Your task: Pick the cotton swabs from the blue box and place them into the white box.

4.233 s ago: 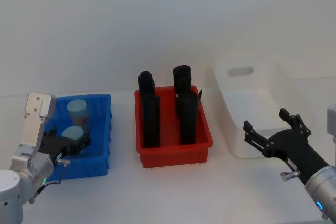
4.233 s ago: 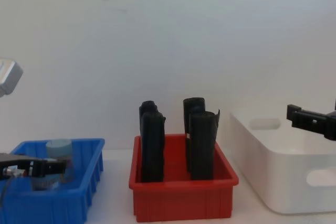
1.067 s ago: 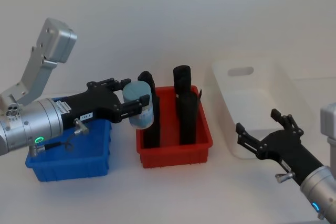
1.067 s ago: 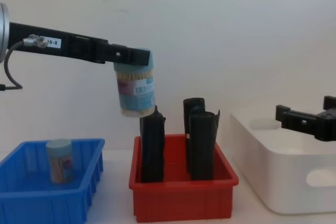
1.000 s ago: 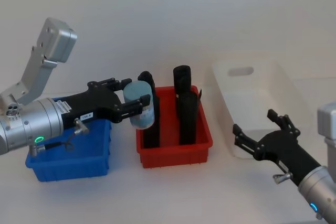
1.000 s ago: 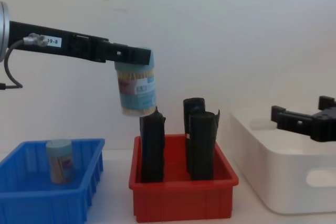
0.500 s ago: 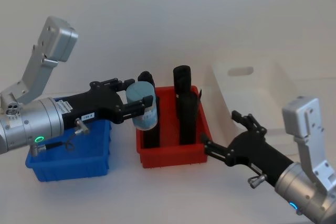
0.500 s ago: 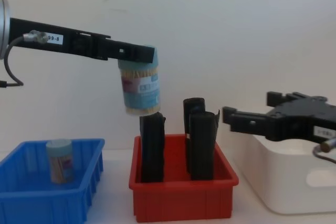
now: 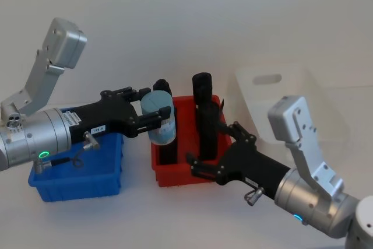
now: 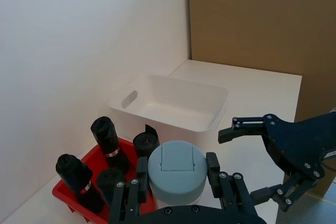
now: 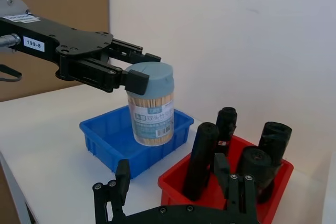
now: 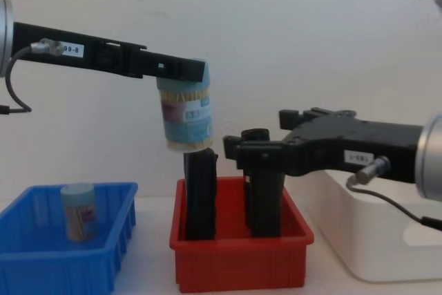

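Observation:
My left gripper is shut on a cotton swabs tub, pale blue lid up, and holds it in the air over the left end of the red bin. From the chest the tub hangs just above a tall black object, with the left gripper at its lid. A second tub stands in the blue box. My right gripper is open, reaching left over the red bin's front, a short way right of the held tub. The white box sits far right.
The red bin stands between the blue box and the white box and holds several tall black objects. A plain white wall runs close behind the table. The brown panel stands beyond the white box.
My right gripper has swung left from in front of the white box to over the red bin, near the held tub. The left gripper has lifted the tub out of the blue box and carried it right.

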Robot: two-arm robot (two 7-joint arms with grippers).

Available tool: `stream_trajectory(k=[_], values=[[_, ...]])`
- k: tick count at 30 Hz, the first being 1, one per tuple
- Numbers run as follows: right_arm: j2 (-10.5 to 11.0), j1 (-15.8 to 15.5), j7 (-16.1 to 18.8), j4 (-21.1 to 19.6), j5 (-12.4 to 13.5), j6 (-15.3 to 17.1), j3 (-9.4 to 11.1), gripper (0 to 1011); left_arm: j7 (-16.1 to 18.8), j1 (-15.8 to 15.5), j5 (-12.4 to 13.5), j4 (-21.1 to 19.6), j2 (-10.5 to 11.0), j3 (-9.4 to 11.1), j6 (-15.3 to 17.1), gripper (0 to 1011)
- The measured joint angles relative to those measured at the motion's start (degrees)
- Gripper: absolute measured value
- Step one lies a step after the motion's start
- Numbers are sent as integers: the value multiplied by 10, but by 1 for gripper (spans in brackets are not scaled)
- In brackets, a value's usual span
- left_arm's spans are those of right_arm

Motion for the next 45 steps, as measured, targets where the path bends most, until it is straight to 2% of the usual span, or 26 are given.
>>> stream_trajectory(k=[17, 38, 40, 45], values=[[-42, 52, 18, 45, -47, 26, -24, 1002, -1, 0, 0, 0, 0, 0, 0, 669], [-84, 102, 14, 108, -78, 22, -45, 1002, -2, 0, 0, 0, 0, 0, 0, 669], [-86, 105, 14, 112, -79, 21, -46, 996, -2, 0, 0, 0, 0, 0, 0, 669], [-93, 114, 14, 125, -81, 17, -49, 885, -2, 0, 0, 0, 0, 0, 0, 669]])
